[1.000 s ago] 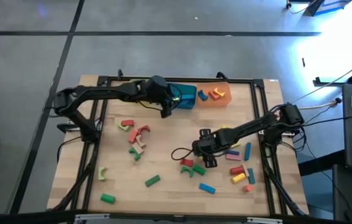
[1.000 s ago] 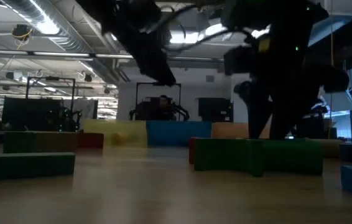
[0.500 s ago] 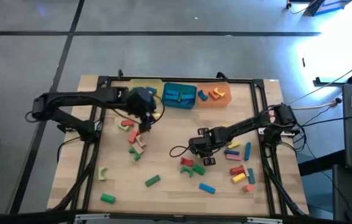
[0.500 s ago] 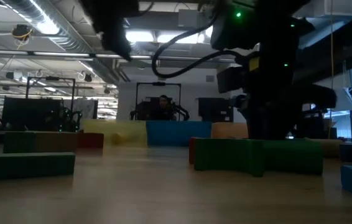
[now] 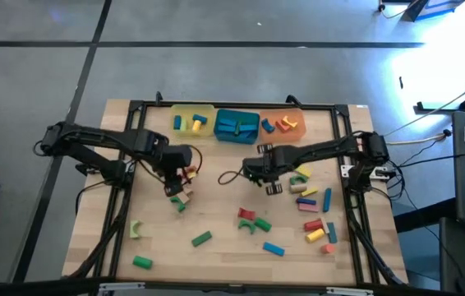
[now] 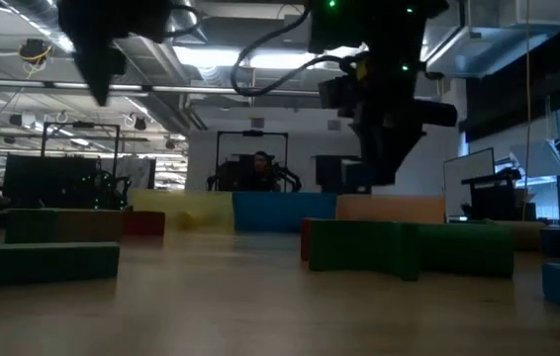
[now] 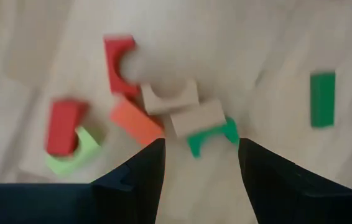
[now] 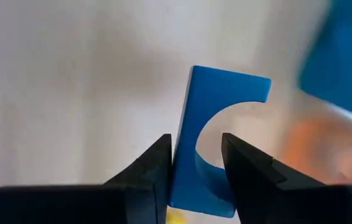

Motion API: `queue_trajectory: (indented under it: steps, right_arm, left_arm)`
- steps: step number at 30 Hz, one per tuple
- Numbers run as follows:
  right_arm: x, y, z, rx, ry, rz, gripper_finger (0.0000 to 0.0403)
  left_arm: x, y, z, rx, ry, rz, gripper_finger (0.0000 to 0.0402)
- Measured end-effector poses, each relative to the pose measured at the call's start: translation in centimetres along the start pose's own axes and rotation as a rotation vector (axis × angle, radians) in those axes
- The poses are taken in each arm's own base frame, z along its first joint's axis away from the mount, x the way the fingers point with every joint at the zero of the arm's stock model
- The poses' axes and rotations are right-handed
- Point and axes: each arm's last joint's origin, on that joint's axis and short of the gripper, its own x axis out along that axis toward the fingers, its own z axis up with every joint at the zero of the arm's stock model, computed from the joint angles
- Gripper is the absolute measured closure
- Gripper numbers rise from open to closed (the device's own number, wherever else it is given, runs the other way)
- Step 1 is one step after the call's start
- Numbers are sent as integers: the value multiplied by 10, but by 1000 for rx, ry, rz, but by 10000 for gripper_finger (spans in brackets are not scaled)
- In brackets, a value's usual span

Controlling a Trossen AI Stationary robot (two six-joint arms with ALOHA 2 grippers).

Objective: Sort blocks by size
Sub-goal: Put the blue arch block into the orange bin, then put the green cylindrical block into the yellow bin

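Blocks, assorted, for sorting by size: one in hand, some already binned, most loose on the tabletop [image 5: 216,222].

Item held: one blue arch block [image 8: 216,134], pinched at its flat side between the right gripper's [image 5: 255,171] fingers [image 8: 148,171], arch cut-out turned to the side. It hangs clear of the wood, just short of the trays, so it appears to be in carriage toward one of them; which tray cannot be judged.

Left gripper [image 5: 176,173]: jaws spread, nothing between them, poised above a small heap. Directly ahead of its fingers [image 7: 138,171]: one tan arch, one tan rectangular block, one green arch [image 7: 212,135], one red arch [image 7: 119,62], one orange block [image 7: 135,120], one red block [image 7: 62,124], one light-green arch [image 7: 76,152]; one green bar [image 7: 323,98] lies apart. The open stance over the heap suggests a pick is being lined up.

Trays, three, in a row beyond both grippers: yellow tray [image 5: 193,111] with two blocks, teal tray [image 5: 237,136] with what looks like several blue blocks, orange tray [image 5: 292,132] with about three.

Loose stock nearer than the right gripper: roughly a dozen blocks in red, green, blue, yellow, pink and tan; exact count uncertain where they overlap. Nearer than the left gripper: three green pieces, well apart.
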Motion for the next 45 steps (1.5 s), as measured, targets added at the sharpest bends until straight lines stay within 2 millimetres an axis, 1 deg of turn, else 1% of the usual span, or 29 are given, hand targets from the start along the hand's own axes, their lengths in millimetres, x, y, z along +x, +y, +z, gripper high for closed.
queue_trajectory:
  steps: [4, 9, 15, 17, 21, 24, 28, 31, 36, 40, 45]
  right_arm:
    - [-2, -30, -12, 18, 113, -82, 277]
    - [9, -73, -31, 51, 204, -147, 277]
    - [23, -125, -59, 163, 243, -148, 273]
    - [26, -139, -68, 196, 247, -139, 272]
    - [34, -161, -81, 279, 171, -67, 265]
    - [37, -171, -85, 328, 107, -34, 252]
    - [39, -181, -89, 364, 71, -59, 236]
    - [39, -184, -87, 375, 48, -77, 221]
    - [39, -186, -84, 380, 27, -111, 197]
    - [39, -187, -83, 384, 13, -114, 187]
    - [39, -187, -83, 388, 10, -113, 185]
  left_arm:
    - [0, -16, -11, -16, 25, -12, 219]
    - [0, -32, -22, -39, 32, -31, 219]
    - [-1, -53, -41, -89, 54, -48, 219]
    - [-2, -59, -48, -95, 62, -53, 219]
    - [-2, -72, -63, -96, 81, -61, 219]
    - [-3, -80, -74, -108, 97, -62, 219]
    - [-4, -90, -90, -104, 113, -69, 219]
    - [-6, -97, -100, -111, 118, -89, 219]
    - [-6, -118, -114, -69, 98, -209, 219]
    - [3, -137, -126, -3, 108, -234, 219]
    - [22, -160, -145, 98, 146, -239, 219]
